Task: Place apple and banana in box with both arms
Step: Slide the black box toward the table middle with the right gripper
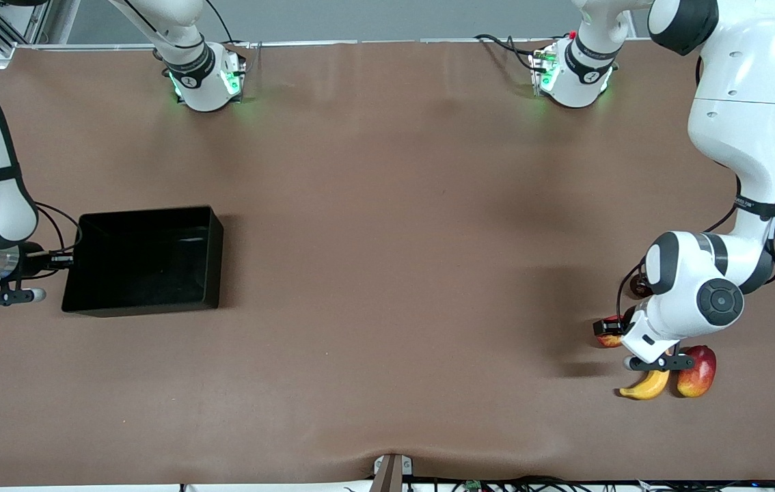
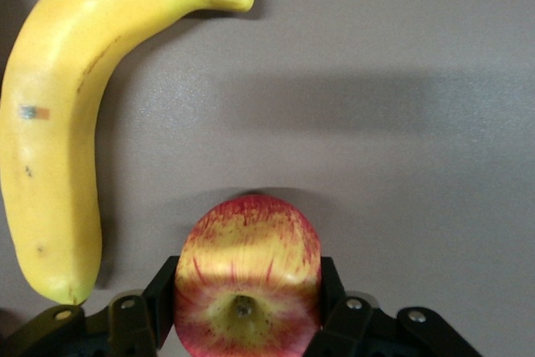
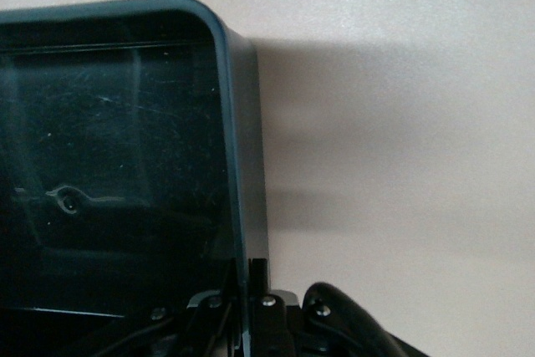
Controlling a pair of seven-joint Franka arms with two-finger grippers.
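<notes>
Black and empty, the box point(image 1: 141, 260) sat toward the right arm's end of the table in the front view, the banana point(image 1: 647, 386) lying toward the left arm's end; the left wrist view showed the left gripper point(image 2: 247, 315) grasping the apple point(image 2: 247, 282); the right wrist view showed the right gripper point(image 3: 248, 298) clenched on the box's wall.

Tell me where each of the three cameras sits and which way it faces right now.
Front view: high across the table, facing both arm bases; shows the box, banana, a mango and both arms.
Left wrist view: on the left arm's wrist, looking down at the table; left gripper fingers flank the apple, the banana beside it.
Right wrist view: on the right arm's wrist, looking down; right gripper shut on the box wall.
Shared: front and left wrist show the banana and apple; front and right wrist show the box.
</notes>
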